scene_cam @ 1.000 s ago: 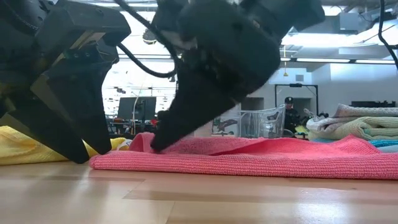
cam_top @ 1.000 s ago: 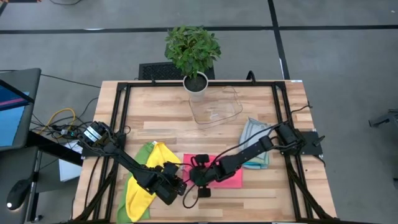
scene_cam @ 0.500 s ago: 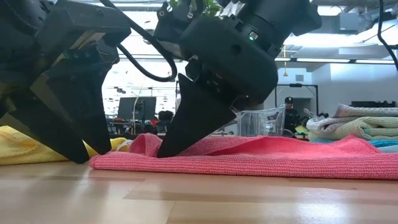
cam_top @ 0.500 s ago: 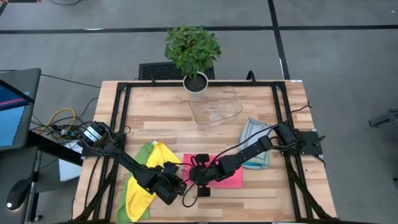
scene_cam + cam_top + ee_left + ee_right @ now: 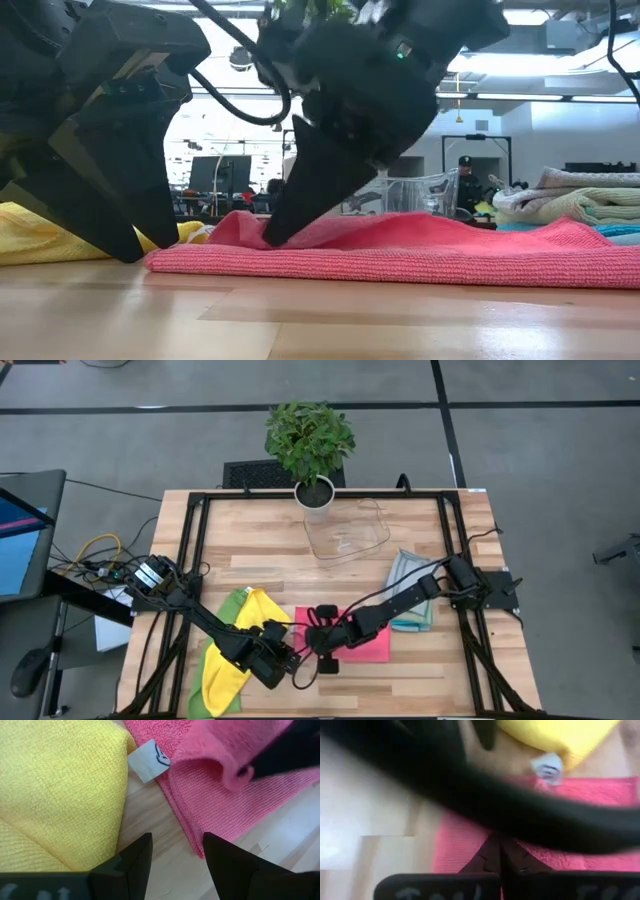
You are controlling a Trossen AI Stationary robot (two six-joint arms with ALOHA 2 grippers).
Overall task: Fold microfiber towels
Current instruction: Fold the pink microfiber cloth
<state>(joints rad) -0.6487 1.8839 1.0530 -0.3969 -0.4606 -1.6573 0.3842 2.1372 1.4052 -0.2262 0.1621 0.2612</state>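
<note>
A pink towel [image 5: 368, 646] lies folded near the table's front middle, with a white label [image 5: 148, 763] at its left corner. My right gripper [image 5: 318, 643] is shut on the towel's left end [image 5: 275, 238]. My left gripper [image 5: 176, 865] stands open just left of the pink towel, over bare wood between it and a yellow towel [image 5: 60, 785]. It holds nothing. The yellow towel [image 5: 240, 650] rests on a green one [image 5: 212, 692]. My right gripper pinches a raised fold of the pink towel's upper layer [image 5: 226, 769] near the towel's left end, between its two fingers [image 5: 280, 755]. The fingers slant down from the table's right side. The fold stands up a little; the rest of the towel lies flat on the table.
A stack of folded grey and teal towels [image 5: 410, 592] lies at the right. A clear plastic tray [image 5: 347, 530] and a potted plant [image 5: 310, 445] stand at the far middle. Black frame rails [image 5: 190, 560] run along the table's edges. Bare wood lies along the front edge.
My right gripper has shut on the pink towel's left end, and the upper layer there has bunched into a small raised fold. The rest of the towel has stayed flat.
</note>
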